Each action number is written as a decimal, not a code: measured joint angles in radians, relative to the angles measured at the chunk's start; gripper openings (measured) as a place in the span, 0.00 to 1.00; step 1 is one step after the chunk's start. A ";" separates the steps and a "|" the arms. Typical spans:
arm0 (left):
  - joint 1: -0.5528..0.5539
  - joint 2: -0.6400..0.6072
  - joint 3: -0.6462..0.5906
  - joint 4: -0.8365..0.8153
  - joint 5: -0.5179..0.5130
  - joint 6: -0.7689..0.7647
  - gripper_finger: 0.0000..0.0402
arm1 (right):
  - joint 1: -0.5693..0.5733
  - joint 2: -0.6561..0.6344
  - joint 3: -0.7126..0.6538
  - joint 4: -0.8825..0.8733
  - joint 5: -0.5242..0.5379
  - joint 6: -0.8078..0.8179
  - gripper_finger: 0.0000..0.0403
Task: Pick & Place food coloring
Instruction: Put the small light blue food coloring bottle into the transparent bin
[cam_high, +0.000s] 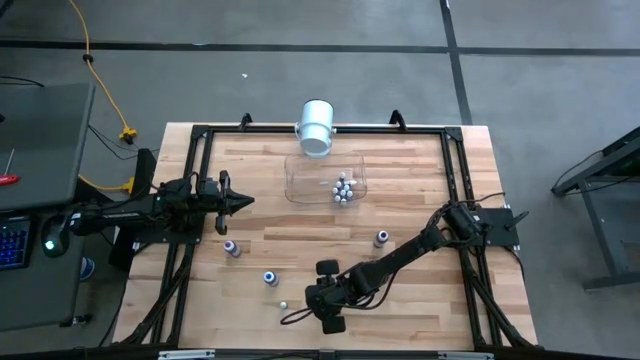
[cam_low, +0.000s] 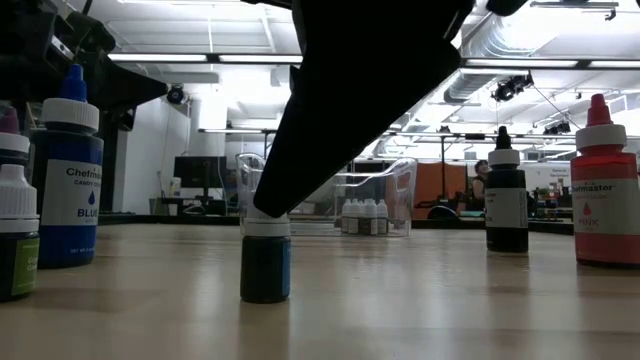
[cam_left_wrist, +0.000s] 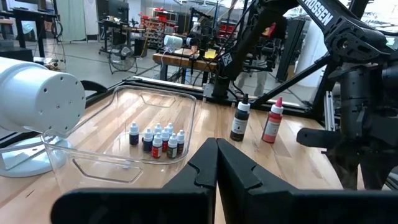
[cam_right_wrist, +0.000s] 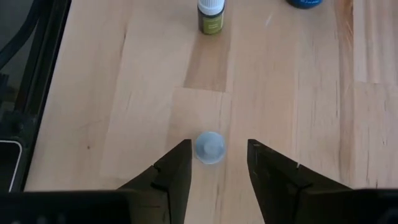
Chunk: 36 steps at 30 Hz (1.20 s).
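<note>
The right gripper (cam_right_wrist: 217, 163) is hovering with fingers partly open over a small blue-capped bottle (cam_right_wrist: 209, 147) standing near the desk's (cam_high: 420, 290) front edge. The left gripper (cam_left_wrist: 217, 168) is waiting, fingers closed, at the left edge.

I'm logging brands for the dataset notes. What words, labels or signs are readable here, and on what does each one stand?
"Chefmaster", cut off at the edge, then "BLUE": on the blue bottle at the left of the low view.
"...master", start hidden: on the red bottle at its right.
"...ROSSEN", start cut off: on the right arm, left wrist view.
Smaller print on those labels, and the labels of the bottles in the clear tub: too small to read.
</note>
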<state>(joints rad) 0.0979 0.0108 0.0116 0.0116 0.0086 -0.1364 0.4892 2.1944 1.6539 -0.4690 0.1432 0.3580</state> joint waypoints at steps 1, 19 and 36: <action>0.000 0.000 0.000 0.000 0.000 0.000 0.00 | 0.000 0.000 0.000 0.000 0.000 0.000 0.36; 0.000 0.000 0.000 0.000 0.000 0.000 0.00 | -0.005 0.014 0.002 0.022 -0.049 0.000 0.36; 0.000 0.000 0.000 0.000 0.000 0.000 0.00 | -0.005 0.024 0.002 0.044 -0.060 0.000 0.34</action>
<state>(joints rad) 0.0980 0.0108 0.0116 0.0116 0.0082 -0.1364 0.4847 2.2189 1.6558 -0.4248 0.0828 0.3580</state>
